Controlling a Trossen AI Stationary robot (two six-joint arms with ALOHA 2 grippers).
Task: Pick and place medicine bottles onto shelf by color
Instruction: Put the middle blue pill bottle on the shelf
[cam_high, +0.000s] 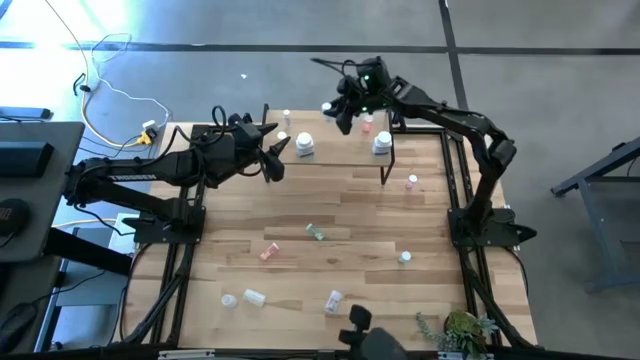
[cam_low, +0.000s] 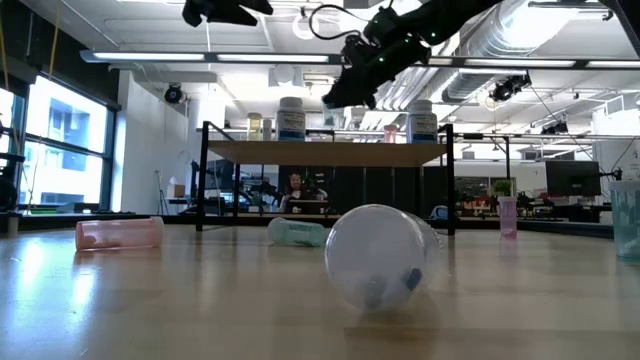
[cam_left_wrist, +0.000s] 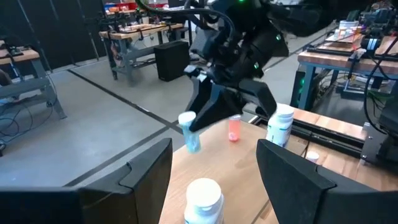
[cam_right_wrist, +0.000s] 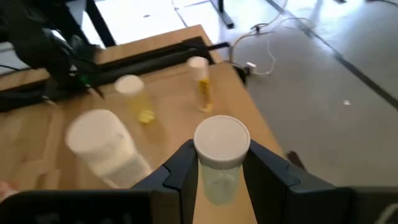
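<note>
Nearest the low camera, a clear round plastic bottle (cam_low: 378, 256) lies on its side on the pale wooden tabletop (cam_low: 200, 310), with a pink bottle (cam_low: 119, 233) and a pale green bottle (cam_low: 298, 231) lying farther back; behind them stands the small light-wood shelf on thin black legs (cam_low: 330, 153), carrying 2 big white-capped bottles (cam_low: 292, 118) among smaller ones, and the right gripper (cam_low: 345, 92) hangs above it. From above, the right gripper (cam_high: 335, 110) sits over the shelf's far edge with a small white-capped clear bottle (cam_high: 327, 108) pinched in its narrowly closed fingers, while the left gripper (cam_high: 276, 152) hovers by the shelf's left end, its fingers partly open with nothing between them. Loose bottles are scattered well apart on the table below the shelf: green (cam_high: 315, 232), pink (cam_high: 269, 252), and white or clear ones (cam_high: 254, 296) near the front edge. Past the left wrist's 2 parted dark fingers (cam_left_wrist: 146, 171), a large white bottle (cam_left_wrist: 204, 200) stands close, and the right gripper farther off holds the clear bottle (cam_left_wrist: 190, 132) above the shelf, near a pink bottle (cam_left_wrist: 234, 129). The right wrist shows its fingers (cam_right_wrist: 179, 163) clamped on the white-capped bottle (cam_right_wrist: 220, 157), beside 2 yellow bottles (cam_right_wrist: 201, 84) and a big white one (cam_right_wrist: 106, 146).
</note>
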